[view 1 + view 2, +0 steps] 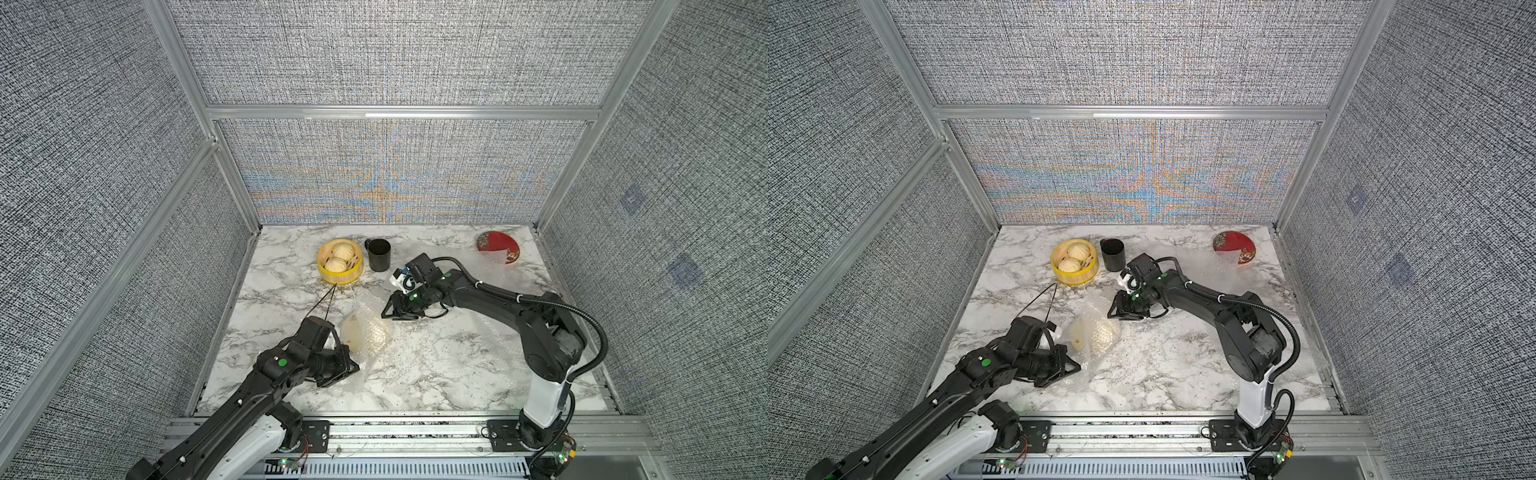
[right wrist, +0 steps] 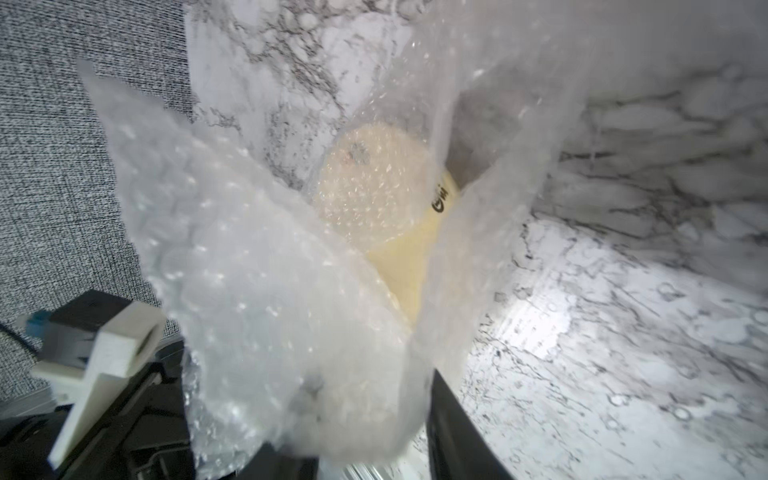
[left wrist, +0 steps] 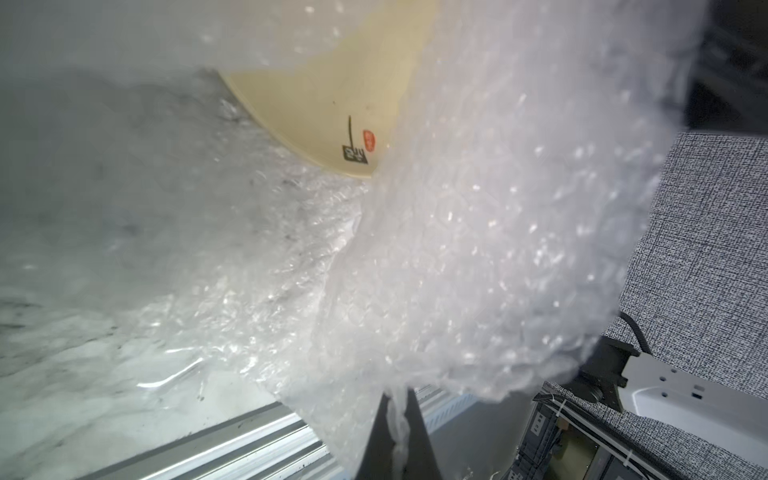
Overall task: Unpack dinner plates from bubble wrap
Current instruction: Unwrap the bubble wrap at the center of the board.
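Observation:
A cream dinner plate [image 1: 353, 332] [image 1: 1077, 332] stands tilted at the front middle of the table, inside loose bubble wrap [image 1: 376, 338] [image 1: 1102, 332]. My left gripper [image 1: 353, 368] [image 3: 397, 399] is shut on a twisted strand of that wrap, beside the plate [image 3: 332, 108]. My right gripper [image 1: 388, 311] [image 2: 353, 411] is at the wrap's far right edge. Its jaws stand apart with a fold of wrap [image 2: 257, 270] bulging between them. The plate [image 2: 411, 266] shows partly bare beyond the fold. A dark red dinner plate [image 1: 496, 245] [image 1: 1233, 245] lies at the back right.
A yellow steamer basket [image 1: 340, 264] with buns and a black cup [image 1: 378, 254] stand at the back middle. Another clear sheet [image 1: 498, 278] lies in front of the red plate and over its edge. Grey panel walls close three sides, and a metal rail [image 1: 395, 432] runs along the front.

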